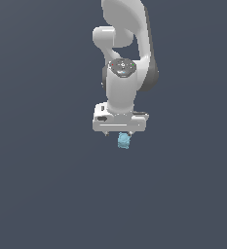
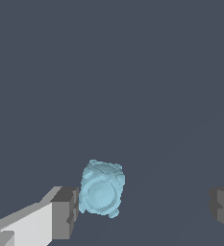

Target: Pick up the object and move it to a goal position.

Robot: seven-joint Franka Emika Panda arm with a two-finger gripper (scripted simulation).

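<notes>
The object [image 1: 123,140] is a small light-blue, lumpy, roundish thing lying just below the white gripper [image 1: 119,133] in the exterior view. In the wrist view the object [image 2: 102,188] lies between the two grey fingertips, close against one fingertip [image 2: 65,213] and far from the other [image 2: 223,208]. The gripper [image 2: 143,210] is open with a wide gap. Whether the near fingertip touches the object I cannot tell.
The white arm [image 1: 124,58] rises above the gripper in the exterior view. A plain dark grey-blue surface [image 1: 47,185] fills everything around it.
</notes>
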